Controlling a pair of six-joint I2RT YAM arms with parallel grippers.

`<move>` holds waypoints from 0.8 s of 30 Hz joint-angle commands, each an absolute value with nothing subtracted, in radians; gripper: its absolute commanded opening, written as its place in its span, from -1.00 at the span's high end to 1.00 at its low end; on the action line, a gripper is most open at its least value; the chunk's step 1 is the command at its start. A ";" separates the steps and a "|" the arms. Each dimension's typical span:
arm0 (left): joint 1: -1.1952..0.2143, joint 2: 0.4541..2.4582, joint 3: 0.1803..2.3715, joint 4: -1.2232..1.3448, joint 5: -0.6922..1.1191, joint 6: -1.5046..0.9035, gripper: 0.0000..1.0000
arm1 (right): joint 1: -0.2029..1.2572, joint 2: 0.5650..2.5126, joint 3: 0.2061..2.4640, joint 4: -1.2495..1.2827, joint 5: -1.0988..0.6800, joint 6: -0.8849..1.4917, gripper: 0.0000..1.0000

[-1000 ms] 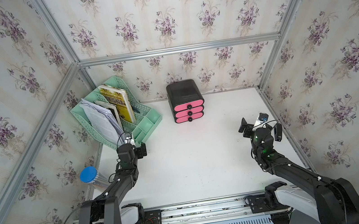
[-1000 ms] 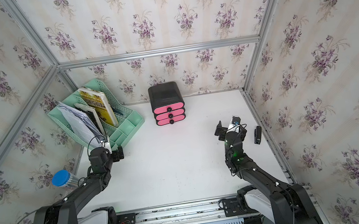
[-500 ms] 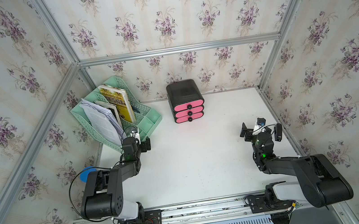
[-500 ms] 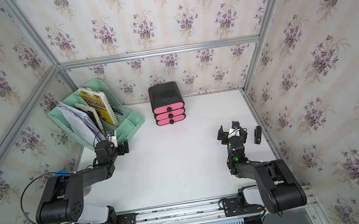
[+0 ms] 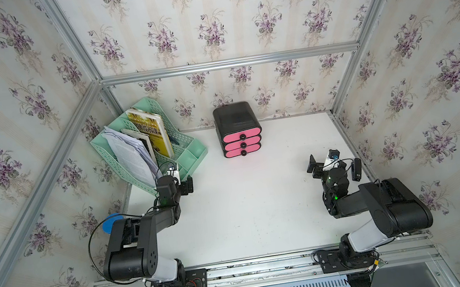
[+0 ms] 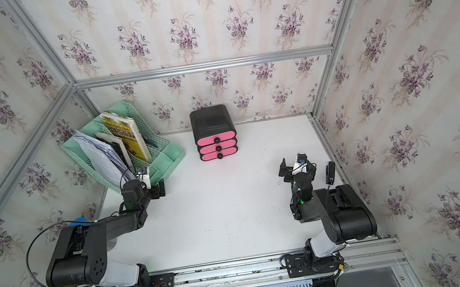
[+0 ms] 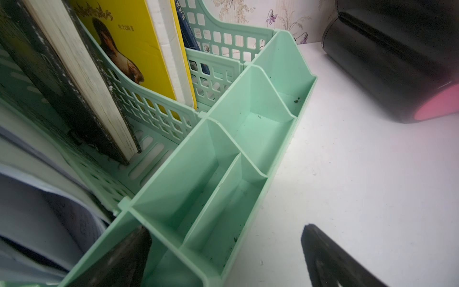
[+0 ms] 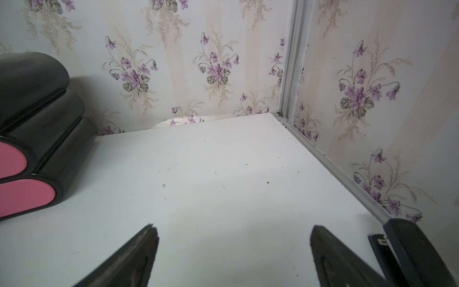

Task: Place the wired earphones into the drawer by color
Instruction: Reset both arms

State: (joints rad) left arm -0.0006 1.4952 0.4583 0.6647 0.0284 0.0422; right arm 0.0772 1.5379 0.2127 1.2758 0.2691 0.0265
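No wired earphones show in any view. The drawer [image 5: 238, 131] [image 6: 214, 134] is a black unit with three pink fronts, all shut, at the back middle of the white table; its side shows in the left wrist view [image 7: 397, 62] and in the right wrist view [image 8: 37, 111]. My left gripper [image 5: 182, 181] [image 6: 155, 185] [image 7: 226, 229] is open and empty, over the front corner of the green organizer. At the right side of the table, my right gripper [image 5: 328, 164] [image 6: 297, 168] [image 8: 233, 229] is open and empty above bare table.
A green file organizer [image 5: 194, 155] [image 7: 285, 159] with books and papers stands at the back left, its small front compartments empty. A black stapler-like object [image 5: 356, 167] [image 8: 409, 248] lies by the right wall. A blue-capped item [image 5: 112, 223] sits beyond the table's left edge.
Both arms have folded, their elbows rising toward the camera near the front rail. The grippers stay near the same spots, both open throughout.
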 commanded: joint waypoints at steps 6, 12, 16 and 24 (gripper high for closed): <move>-0.002 1.495 0.461 0.669 0.032 0.048 -0.97 | 0.077 1.536 0.216 1.281 0.244 0.040 -1.00; -0.002 1.494 0.462 0.669 0.034 0.049 -0.97 | 0.077 1.534 0.215 1.281 0.244 0.040 -1.00; -0.002 1.494 0.462 0.669 0.034 0.049 -0.97 | 0.077 1.534 0.213 1.285 0.245 0.038 -1.00; -0.002 1.493 0.460 0.669 0.032 0.049 -0.98 | 0.077 1.534 0.213 1.285 0.244 0.038 -1.00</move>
State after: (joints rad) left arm -0.0013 1.4952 0.4583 0.6647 0.0284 0.0422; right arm 0.0772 1.5360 0.2127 1.2617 0.2462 0.0303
